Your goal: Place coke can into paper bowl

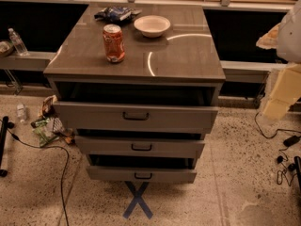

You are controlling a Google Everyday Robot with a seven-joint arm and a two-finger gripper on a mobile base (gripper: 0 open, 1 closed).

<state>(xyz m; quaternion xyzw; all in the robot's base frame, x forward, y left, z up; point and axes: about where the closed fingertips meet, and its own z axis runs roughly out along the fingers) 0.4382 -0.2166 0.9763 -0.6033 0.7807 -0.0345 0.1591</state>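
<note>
Coke can (114, 43) stood toward the desk's (188, 55) left edge, paper bowl (152, 25) near the rear edge, and my gripper (281, 95) hung beyond the right edge, its state untellable.

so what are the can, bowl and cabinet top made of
coke can: metal, likely aluminium, shiny silver rim. paper bowl: matte white, looks like paper. cabinet top: glossy grey, laminate or glass, mirrors lights. The pincer hangs off to its right.

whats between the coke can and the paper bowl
Only bare cabinet top, seen in the camera view, separates the coke can from the paper bowl. The gripper hangs off to the right, beside the cabinet.
</note>
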